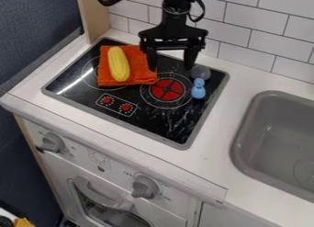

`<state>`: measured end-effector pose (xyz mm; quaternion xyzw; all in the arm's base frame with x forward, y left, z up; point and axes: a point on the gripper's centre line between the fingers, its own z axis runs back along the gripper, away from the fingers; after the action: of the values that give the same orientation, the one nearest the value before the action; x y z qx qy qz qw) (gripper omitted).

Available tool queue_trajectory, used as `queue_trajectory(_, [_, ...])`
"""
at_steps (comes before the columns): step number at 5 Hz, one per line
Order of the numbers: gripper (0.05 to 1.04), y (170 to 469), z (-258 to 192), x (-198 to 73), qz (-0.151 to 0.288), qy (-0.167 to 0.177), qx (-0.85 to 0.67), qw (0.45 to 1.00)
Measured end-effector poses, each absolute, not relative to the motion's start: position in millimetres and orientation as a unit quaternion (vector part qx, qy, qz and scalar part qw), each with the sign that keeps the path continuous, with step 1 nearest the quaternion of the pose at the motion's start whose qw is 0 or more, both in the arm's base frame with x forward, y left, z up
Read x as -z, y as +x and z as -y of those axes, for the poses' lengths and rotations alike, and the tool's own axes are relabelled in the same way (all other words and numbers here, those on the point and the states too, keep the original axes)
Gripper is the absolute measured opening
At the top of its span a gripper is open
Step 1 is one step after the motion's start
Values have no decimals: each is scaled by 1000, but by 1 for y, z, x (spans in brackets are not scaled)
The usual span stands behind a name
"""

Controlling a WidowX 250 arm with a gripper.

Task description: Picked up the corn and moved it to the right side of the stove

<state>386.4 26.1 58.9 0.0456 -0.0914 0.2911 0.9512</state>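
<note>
The corn (118, 64) lies to the left of the gripper (171, 65) in the camera view, near it but not touching. The gripper hangs over the back part of the stove (153, 116), and its two fingers are wide apart with nothing held between them. The corn is on its side on top of the orange cloth (140, 77), on the left part of the stove.

The corn is long and yellow. Its long way goes up and down in the view, not across to the gripper. One end points up to the wall (236, 31). The other end points down to the red knobs (126, 107), and leans a tiny bit to the gripper's side.

The right edge of the cloth comes close to the gripper's left finger. Lower than the gripper is a red ring (167, 89) on the stove. Lower and to the right of the gripper is a little blue toy (198, 89), with a round gray thing (200, 72) just above it. The sink (244, 129) is well off to the gripper's right.
</note>
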Motion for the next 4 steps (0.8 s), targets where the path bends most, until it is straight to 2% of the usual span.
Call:
queue_trajectory(2, [1001,376,-65,-57,81,68,-371,923])
queue_trajectory(4, [1001,377,-95,-61,80,86,-415,902])
